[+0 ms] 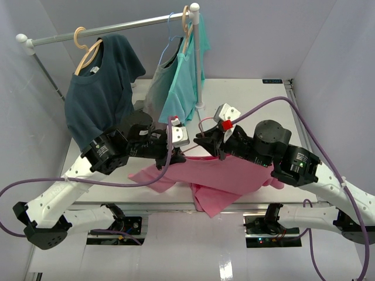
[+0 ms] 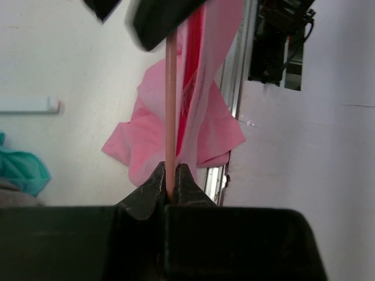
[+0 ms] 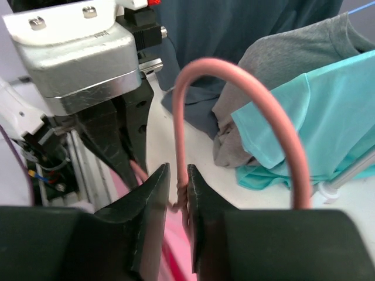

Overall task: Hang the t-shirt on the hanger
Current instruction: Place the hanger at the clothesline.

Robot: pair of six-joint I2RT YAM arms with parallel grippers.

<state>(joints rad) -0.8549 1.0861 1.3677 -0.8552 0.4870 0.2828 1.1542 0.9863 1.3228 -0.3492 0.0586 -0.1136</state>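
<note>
A white counter [image 1: 246, 93] between pale walls carries a rail [image 1: 117, 26] at the back, hung with a navy shirt [image 1: 102, 88] and a turquoise shirt [image 1: 184, 88]. In front of it both arms meet over the pink t-shirt [image 1: 225, 178], which hangs from the hanger above the near middle of the counter with one fold over the front edge. The pink wire hanger [image 3: 234, 76] is held up between the arms. The left fingers [image 2: 149, 193] are closed tight on one thin run of its wire. The right fingers [image 3: 152, 199] stand a little apart on either side of the twisted neck below the hook, and whether they pinch it cannot be told. The main risk, as I judge it, is the hanger swinging. If it is clamped at a single point on so thin a wire, it could pivot or slip in the left fingers once the right side gives no support, and the hook could tip toward the hanging shirts. The fabric bunched just beside the wire is a second worry, since a closing finger could catch cloth together with the wire and drag the t-shirt off the hanger. How much of the frame sits inside the t-shirt is hidden, so a pull made now could slide the shirt off the frame instead of onto it.
</note>
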